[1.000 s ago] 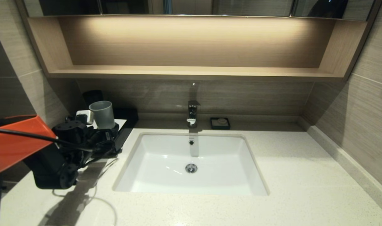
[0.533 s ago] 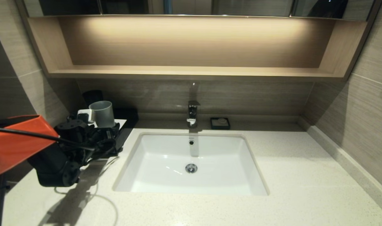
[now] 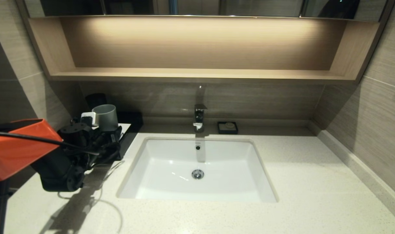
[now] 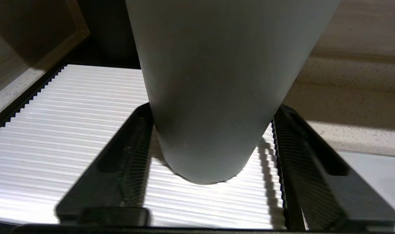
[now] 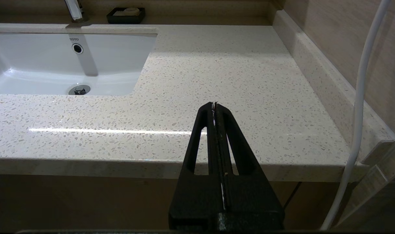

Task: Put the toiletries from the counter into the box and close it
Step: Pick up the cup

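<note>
Two fingers (image 4: 129,156) of the left gripper (image 4: 210,162) stand spread either side of a grey cup (image 4: 213,87) on the box (image 4: 70,130), whose ribbed white top only the wrist view reveals. Seen from the head, the box (image 3: 127,135) sits left of the sink (image 3: 158,182). Right gripper (image 5: 215,112), pressed together, hangs before the counter (image 5: 236,74).

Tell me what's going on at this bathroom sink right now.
The left gripper is at the back left of the counter, over the box. Its open fingers sit on either side of the grey cup, which stands on the box's ribbed white top. The right gripper is shut and empty, parked off the front edge of the counter, right of the sink. No toiletries show on the counter, and the pictures do not show whether the box's drawer is closed.
</note>
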{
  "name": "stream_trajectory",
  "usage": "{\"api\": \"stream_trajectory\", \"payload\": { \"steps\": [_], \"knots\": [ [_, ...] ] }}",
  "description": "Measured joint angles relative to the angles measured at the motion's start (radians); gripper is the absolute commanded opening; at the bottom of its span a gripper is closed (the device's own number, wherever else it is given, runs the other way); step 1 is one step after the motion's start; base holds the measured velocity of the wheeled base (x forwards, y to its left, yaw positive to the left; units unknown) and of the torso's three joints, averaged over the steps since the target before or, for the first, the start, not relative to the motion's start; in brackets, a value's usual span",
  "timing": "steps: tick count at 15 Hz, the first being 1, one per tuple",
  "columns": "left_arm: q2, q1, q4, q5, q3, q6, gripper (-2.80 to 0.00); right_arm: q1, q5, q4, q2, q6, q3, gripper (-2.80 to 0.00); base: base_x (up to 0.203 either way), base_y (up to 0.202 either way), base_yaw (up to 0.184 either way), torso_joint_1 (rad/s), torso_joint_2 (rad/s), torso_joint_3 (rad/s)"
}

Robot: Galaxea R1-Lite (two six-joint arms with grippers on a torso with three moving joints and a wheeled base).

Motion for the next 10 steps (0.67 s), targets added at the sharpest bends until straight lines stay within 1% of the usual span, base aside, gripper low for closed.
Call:
{"api": "stream_trajectory", "payload": {
  "steps": [10],
  "knots": [
    [0.018,0.002,-0.006,0.002,-0.038,-0.001,-2.8,0.0,0.0,0.0,0.0,0.0,0.0,-2.8,0.0,0.0,0.0,0.0,0.0,0.0]
  ]
}}
